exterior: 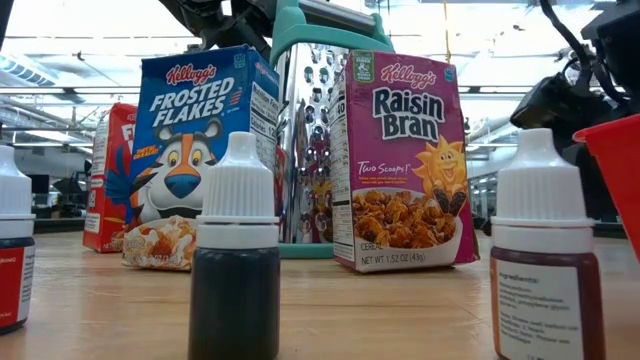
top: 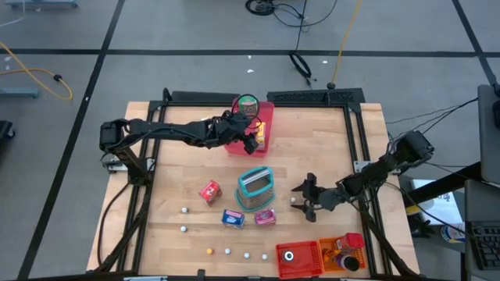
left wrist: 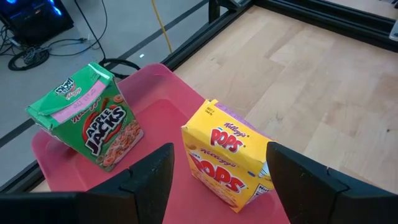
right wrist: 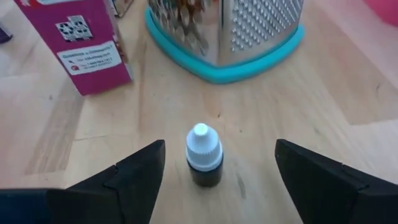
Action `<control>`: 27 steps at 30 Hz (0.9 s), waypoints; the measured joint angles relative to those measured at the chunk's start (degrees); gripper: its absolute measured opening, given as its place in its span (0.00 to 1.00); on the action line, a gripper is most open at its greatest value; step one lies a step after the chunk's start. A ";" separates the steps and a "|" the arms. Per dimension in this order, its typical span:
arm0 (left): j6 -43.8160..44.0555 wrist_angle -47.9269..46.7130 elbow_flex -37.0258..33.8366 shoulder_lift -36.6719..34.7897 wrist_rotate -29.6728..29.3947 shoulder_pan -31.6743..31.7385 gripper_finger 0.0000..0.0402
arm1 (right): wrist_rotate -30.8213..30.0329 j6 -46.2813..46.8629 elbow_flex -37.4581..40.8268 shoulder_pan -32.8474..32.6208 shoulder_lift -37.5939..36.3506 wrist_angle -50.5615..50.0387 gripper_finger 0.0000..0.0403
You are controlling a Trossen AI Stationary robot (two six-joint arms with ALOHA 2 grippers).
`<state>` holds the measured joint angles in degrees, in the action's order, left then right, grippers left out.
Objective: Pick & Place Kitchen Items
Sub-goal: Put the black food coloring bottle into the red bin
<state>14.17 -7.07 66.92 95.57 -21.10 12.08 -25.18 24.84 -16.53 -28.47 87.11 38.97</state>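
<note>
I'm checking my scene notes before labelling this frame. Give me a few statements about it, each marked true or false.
1. The yellow Pops box stands on the pink tray. True.
2. The left gripper is shut on the Apple Jacks box. False: its fingers are open above the tray, on either side of the Pops box, and the green box lies apart from them.
3. The right gripper is open with a small white-capped bottle between its fingers. True.
4. The metal grater lies flat inside the red bin. False: it stands upright on the table, by the Raisin Bran box.
</note>
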 joint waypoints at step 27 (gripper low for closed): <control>0.00 0.04 0.00 0.00 0.00 0.00 0.64 | 2.94 1.33 -0.02 0.02 0.00 2.73 0.17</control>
<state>14.17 -7.03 66.92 95.57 -21.10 12.08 -22.24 26.18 -16.56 -28.45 87.11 41.71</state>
